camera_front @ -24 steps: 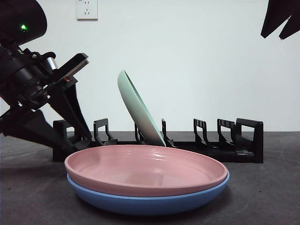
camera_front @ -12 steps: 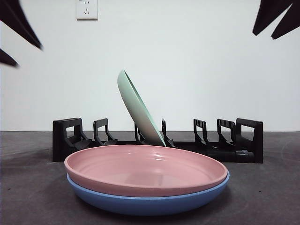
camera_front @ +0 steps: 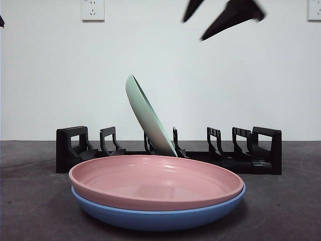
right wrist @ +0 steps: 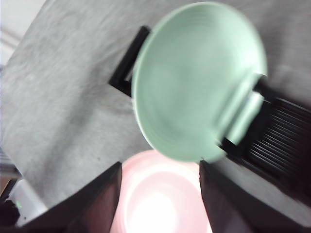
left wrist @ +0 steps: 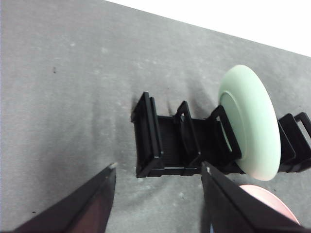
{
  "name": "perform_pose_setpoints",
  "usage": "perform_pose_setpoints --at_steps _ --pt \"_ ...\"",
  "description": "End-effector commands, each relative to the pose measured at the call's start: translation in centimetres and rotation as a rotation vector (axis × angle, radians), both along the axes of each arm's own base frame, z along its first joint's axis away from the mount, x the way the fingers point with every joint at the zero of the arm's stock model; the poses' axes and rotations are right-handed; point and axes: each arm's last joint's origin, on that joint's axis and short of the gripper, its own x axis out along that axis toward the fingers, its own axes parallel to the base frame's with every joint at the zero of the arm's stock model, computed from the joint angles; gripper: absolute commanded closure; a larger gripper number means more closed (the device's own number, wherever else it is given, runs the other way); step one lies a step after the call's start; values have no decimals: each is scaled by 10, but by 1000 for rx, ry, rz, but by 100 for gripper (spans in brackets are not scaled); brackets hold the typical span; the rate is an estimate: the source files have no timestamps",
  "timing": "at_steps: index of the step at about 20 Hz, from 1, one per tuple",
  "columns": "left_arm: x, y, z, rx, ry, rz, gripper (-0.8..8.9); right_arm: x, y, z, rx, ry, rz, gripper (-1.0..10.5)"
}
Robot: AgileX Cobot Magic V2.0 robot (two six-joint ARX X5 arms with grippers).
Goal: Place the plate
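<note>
front view: a pink plate (camera_front: 156, 181) sits nested inside a blue plate (camera_front: 160, 213) on the dark table (camera_front: 30, 201), near the camera. behind them a black rack (camera_front: 251, 150) runs left to right along the far part of the table. a green plate (camera_front: 148, 118) stands in one of the rack's middle slots, its top edge leaning to the left. high above the rack, right of centre, 2 black jaw tips of the right gripper (camera_front: 220, 15) hang in the air, spread apart and holding nothing. a small black tip shows at the top left edge. a white wall socket (camera_front: 93, 9) is on the far wall.

left wrist view: the left gripper (left wrist: 158, 170) looks down on the table from well above, its 2 jaws wide apart with nothing between them. the rack's left end (left wrist: 148, 136) lies below it, with the green plate (left wrist: 250, 121) standing in its slot and a sliver of the pink plate (left wrist: 265, 196) at the edge.

right wrist view: this picture is blurred. the right gripper (right wrist: 160, 170) has its jaws spread and empty. under it are the green plate (right wrist: 197, 77) in the rack (right wrist: 282, 141) and, nearer, the pink plate (right wrist: 160, 199).
</note>
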Motion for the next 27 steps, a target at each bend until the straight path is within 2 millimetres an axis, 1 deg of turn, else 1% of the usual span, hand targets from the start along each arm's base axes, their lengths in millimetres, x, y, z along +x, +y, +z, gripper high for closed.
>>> perform_pose_setpoints --at_steps 1,3,6,10,14,15,18,24,27 --pt "1 0 7 17 -31 -7 533 19 26 -6 6 29 28 702" --pt "1 -2 8 12 -35 -18 533 31 46 -12 1 34 55 702" --pt "1 -7 8 1 -36 -37 533 42 73 -23 -19 11 74 702" --pt "1 -10 8 1 -36 -53 533 54 95 -39 -26 -12 89 702" --pt "1 -10 8 1 -36 -53 533 61 102 -50 -18 -10 93 702" --pt "1 -10 8 1 -36 -53 533 62 103 -51 -17 -12 91 713" --pt "1 -10 8 1 -37 -53 533 63 104 -52 -18 -11 92 802" --pt "1 -10 8 1 -37 -53 533 66 107 -63 -29 14 96 805" --pt "1 -10 8 0 -36 -53 533 65 109 -64 -31 16 100 863"
